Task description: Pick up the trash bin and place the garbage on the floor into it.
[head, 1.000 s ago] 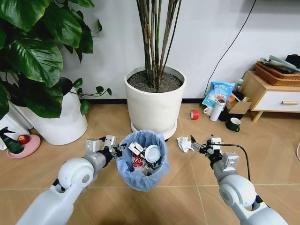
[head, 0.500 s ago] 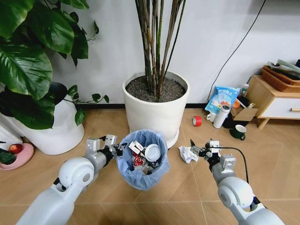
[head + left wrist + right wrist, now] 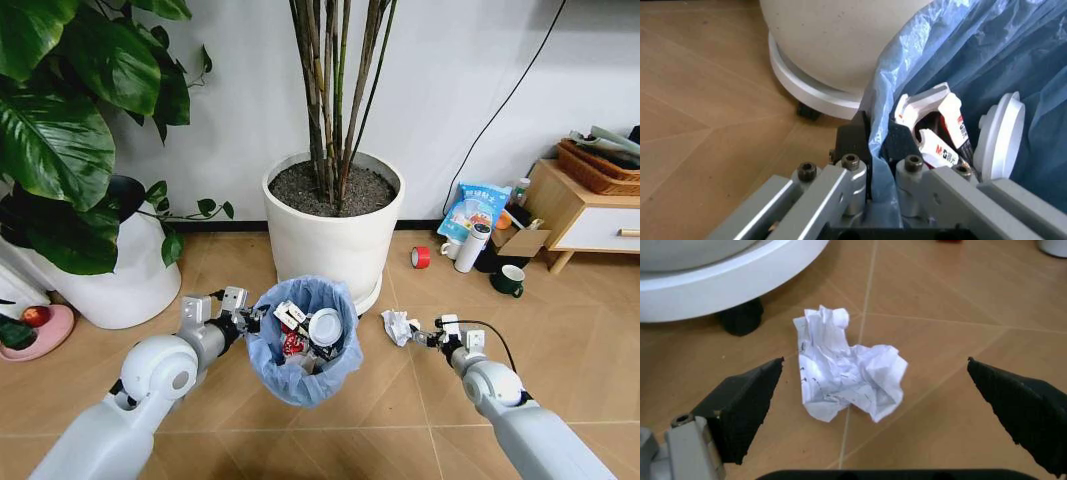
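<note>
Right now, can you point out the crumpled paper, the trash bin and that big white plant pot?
crumpled paper (image 3: 848, 371), right wrist view, middle of the wad.
trash bin (image 3: 272, 345), head view, blue bag on its near-left wall.
white plant pot (image 3: 330, 245), head view, front wall.

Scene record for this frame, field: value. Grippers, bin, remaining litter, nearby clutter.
left gripper: shut on the trash bin's rim and blue liner, holding it up
right gripper: open, low over the floor, fingers on either side of the paper wad, not touching it
trash bin: in front of the white plant pot; holds wrappers and a white disc
paper wad: crumpled, white, lying on the floor
clutter: red tape roll, green mug
</note>
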### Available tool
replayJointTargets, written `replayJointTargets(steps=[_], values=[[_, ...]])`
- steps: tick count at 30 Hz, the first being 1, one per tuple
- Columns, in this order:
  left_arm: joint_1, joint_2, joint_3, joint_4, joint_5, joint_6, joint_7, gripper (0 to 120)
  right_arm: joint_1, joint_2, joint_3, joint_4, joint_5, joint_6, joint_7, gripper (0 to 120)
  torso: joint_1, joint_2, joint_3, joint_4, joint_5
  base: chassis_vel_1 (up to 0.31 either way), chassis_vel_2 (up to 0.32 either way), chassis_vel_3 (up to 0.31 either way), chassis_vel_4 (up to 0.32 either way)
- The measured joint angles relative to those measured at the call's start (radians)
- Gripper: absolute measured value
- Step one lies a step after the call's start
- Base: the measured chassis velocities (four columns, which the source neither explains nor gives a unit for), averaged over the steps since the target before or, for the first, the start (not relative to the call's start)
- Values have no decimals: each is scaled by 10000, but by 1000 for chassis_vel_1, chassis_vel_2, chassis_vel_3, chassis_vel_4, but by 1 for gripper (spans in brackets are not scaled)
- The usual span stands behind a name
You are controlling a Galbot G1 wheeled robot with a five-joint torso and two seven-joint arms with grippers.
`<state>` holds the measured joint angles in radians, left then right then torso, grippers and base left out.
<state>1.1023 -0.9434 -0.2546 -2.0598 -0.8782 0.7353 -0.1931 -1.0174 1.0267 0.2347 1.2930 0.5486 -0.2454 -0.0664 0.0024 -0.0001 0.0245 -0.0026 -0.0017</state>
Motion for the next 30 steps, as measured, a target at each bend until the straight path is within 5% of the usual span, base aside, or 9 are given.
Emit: replayJointTargets(steps=[8,30], values=[[-142,-39,131,206,17,0,163,0,1012,14,-664,-2001,-543,440,-1551,100,0,0,0,-1,-2,0,0,0,0],[-304,-186,332,527,131,0,412,0,2965,1748,-1044,-5104,-1556,1482,-2209,100,0,0,0,2,-3,0,0,0,0]])
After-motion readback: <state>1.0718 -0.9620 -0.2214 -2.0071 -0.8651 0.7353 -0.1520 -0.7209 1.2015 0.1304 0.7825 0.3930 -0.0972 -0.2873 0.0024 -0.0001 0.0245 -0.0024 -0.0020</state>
